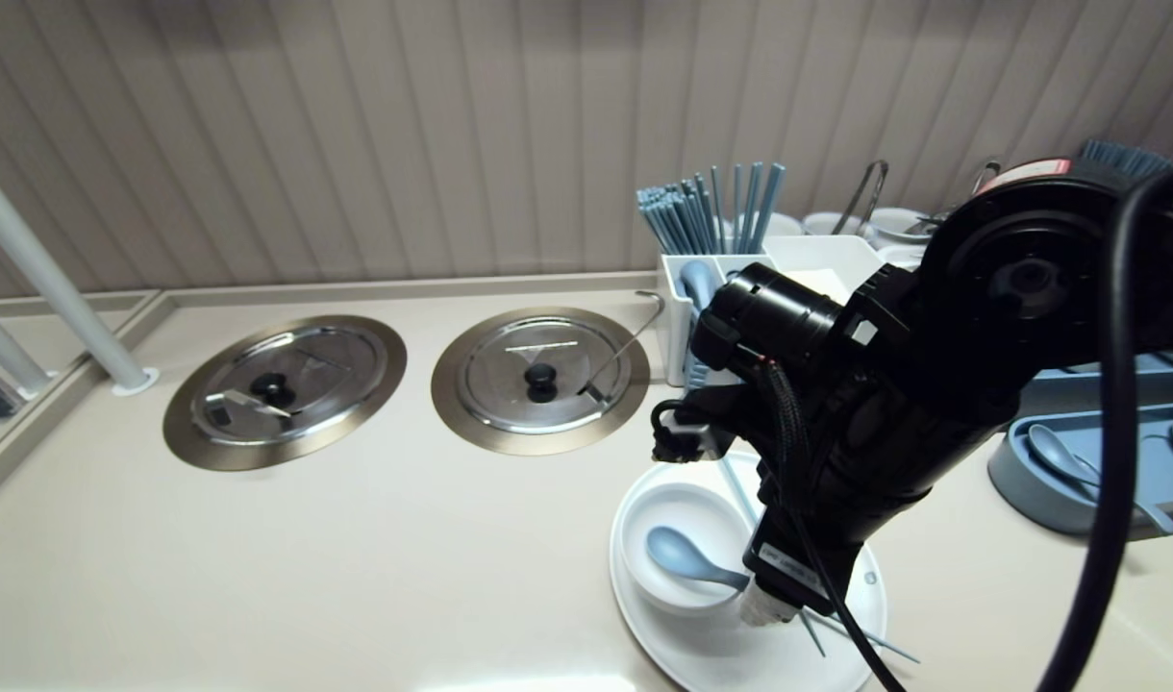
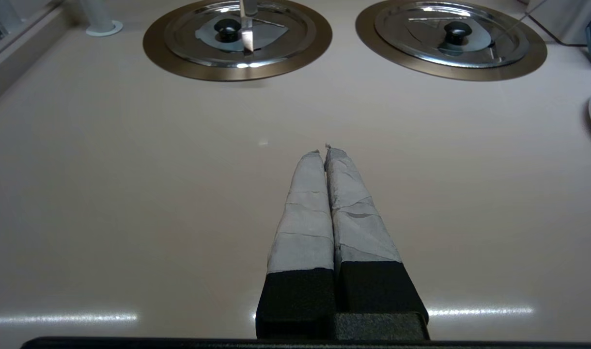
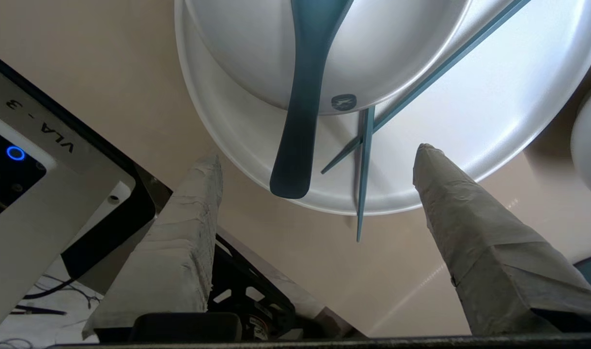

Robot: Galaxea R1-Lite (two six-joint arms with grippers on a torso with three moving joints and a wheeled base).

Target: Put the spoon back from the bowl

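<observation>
The right gripper [image 3: 317,151] hangs over the near rim of the white plate [image 3: 470,121] with its jaws wide apart and holds nothing. Just ahead of its fingertips, the handle of the blue spoon [image 3: 300,121] projects from the white bowl [image 3: 397,48], which sits on the plate. Two blue chopsticks [image 3: 365,160] lie crossed on the plate beside the handle; one tip overhangs the bench [image 3: 106,72]. The left gripper [image 2: 324,150] hangs above the bench with its jaws pressed together and empty; two round pot lids [image 2: 237,34] lie well ahead of it.
</observation>
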